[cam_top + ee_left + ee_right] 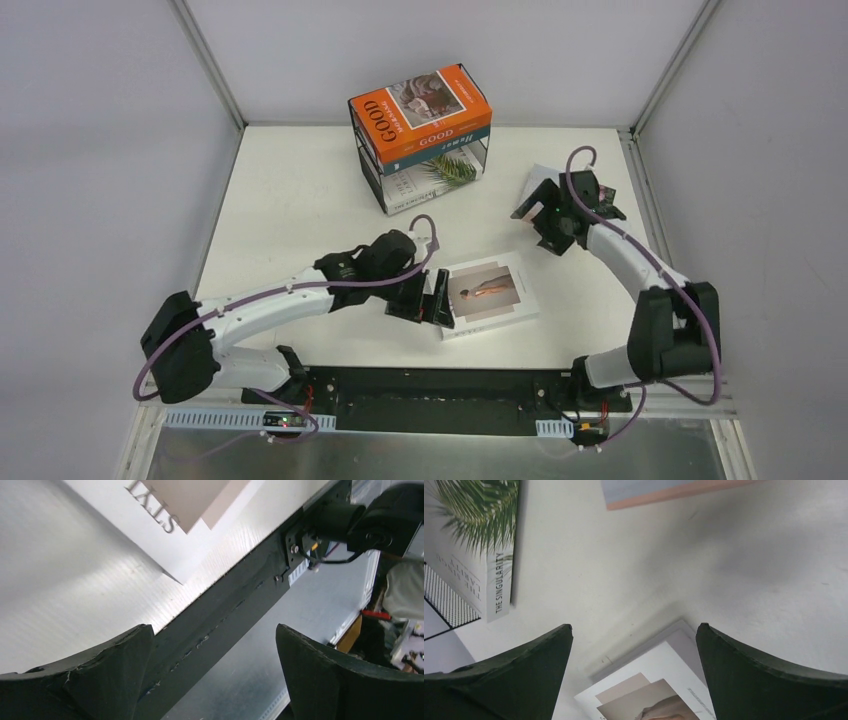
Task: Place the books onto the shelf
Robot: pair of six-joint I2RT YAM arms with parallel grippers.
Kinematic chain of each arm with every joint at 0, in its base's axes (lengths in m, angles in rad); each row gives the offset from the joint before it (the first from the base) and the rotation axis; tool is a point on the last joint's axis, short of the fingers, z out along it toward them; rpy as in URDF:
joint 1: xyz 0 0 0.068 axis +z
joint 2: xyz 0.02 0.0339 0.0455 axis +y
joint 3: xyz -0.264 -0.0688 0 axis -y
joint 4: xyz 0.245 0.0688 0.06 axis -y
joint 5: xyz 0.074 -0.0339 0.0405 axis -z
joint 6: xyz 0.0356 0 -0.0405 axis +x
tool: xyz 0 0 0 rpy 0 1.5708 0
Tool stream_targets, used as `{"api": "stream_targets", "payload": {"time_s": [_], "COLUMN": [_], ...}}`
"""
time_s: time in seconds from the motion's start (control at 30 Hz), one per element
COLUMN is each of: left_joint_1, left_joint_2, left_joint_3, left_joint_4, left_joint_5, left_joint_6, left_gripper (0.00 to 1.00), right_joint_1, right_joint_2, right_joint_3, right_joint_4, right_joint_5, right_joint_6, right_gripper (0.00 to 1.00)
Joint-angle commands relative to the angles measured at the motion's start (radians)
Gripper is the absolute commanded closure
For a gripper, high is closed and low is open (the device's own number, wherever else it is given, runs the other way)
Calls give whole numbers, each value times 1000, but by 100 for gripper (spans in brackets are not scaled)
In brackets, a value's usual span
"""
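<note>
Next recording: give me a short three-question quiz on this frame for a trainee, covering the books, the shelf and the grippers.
1. True or false: the white "STYLE" book with a figure photo lies flat on the white table, not on the black wire-frame shelf with wire mesh.
2. Which book lies topmost on the shelf? A: white palm-leaf book. B: large orange "GOOD MORNING" book. C: the "STYLE" book.
3. Fill in: the left gripper and right gripper both stand ___.
Key: 1 true; 2 B; 3 open.
</note>
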Motion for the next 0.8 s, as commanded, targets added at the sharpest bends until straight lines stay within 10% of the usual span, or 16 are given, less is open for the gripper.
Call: {"api": "stream_targets", "payload": {"time_s": [0.0, 0.43, 0.77], "left_joint_1": [73, 223, 288], "left_joint_2": [-69, 87, 280], "left_joint_3": [44, 35, -75], "left_joint_4": [-130, 128, 522], "left_joint_5": [-162, -183, 18], "left_joint_6": [-21, -71, -204], "left_gripper": [2, 36, 50], "right_joint_1": [-40, -45, -45], "right_joint_2": [-244, -796, -845], "right_joint_3": [-71, -403, -464], "right_joint_4": [-80, -321, -330], "right_joint_5": [226, 175, 38], "right_joint_6": [-28, 60, 124], "right_gripper": [1, 1, 1]}}
